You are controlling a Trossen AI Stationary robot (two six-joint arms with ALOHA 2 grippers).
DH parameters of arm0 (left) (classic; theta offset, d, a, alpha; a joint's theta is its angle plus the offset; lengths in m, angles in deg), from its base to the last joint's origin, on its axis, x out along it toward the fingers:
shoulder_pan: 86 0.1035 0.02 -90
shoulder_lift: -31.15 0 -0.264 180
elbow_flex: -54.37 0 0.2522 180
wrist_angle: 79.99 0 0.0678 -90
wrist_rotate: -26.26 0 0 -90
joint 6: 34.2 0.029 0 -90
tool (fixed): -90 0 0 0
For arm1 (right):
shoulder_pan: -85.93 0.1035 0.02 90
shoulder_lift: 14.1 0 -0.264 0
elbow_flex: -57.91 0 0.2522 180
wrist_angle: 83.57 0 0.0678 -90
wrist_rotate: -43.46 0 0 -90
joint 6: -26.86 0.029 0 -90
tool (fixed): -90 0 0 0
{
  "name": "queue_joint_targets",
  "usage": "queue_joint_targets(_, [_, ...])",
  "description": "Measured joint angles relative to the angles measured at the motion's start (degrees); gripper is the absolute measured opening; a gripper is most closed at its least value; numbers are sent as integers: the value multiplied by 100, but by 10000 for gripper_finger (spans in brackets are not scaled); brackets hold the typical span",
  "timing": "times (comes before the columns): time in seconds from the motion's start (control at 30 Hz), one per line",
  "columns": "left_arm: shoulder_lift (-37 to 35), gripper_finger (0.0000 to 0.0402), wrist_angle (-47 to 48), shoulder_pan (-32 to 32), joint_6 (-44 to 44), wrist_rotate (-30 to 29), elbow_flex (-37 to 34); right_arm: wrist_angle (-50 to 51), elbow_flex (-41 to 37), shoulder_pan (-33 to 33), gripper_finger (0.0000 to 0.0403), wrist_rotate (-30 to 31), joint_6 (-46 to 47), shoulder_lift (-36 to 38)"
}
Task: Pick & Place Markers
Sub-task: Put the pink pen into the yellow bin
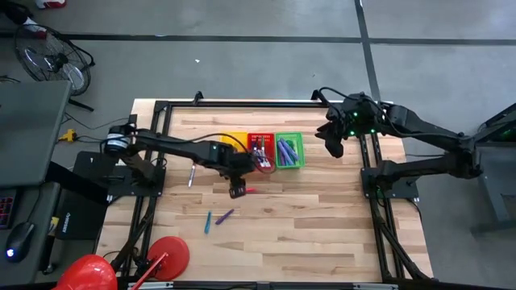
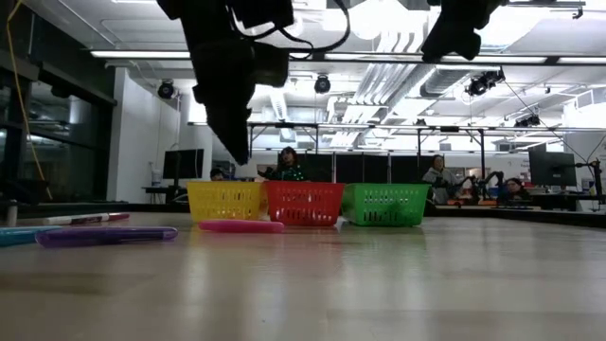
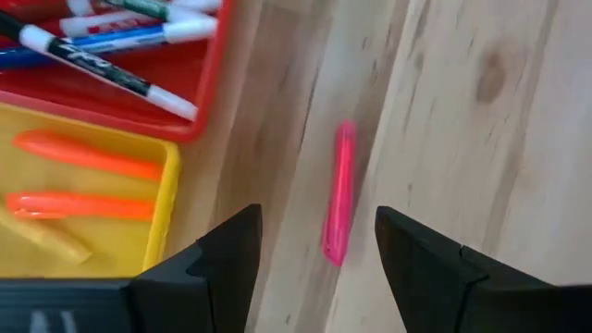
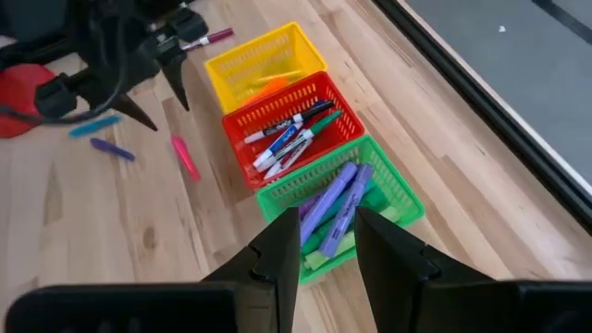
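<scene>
A pink marker [image 3: 340,190] lies flat on the wood in front of the red basket [image 1: 260,149]. My left gripper [image 3: 319,250] hovers open above it, with the marker's near end showing between the two fingers; in the low view the gripper [image 2: 237,147] is clear of the table and of the marker [image 2: 240,225]. The yellow basket [image 3: 83,199] holds orange markers. The red basket [image 3: 139,65] holds white-bodied ones. The green basket [image 4: 342,199] holds purple ones. My right gripper [image 4: 326,252] waits open, high up to the right of the green basket.
Three loose markers lie on the table to the left of the pink one: a white-and-purple one [image 1: 192,176] and, nearer, a blue one [image 1: 207,222] and a purple one [image 1: 225,216]. Red round objects [image 1: 165,258] sit at the near left corner. Bare wood stretches to the right.
</scene>
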Motion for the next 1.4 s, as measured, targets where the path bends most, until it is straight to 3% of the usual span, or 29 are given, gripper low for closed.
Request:
queue_joint_targets(0.4, [744, 209, -13, -395, 80, -358, -2, 2, 0, 140, 94, 62, 40, 0])
queue_joint_targets(1.4, [1796, 208, -418, -377, 516, 138, 33, 3, 0, 140, 94, 120, 52, -2])
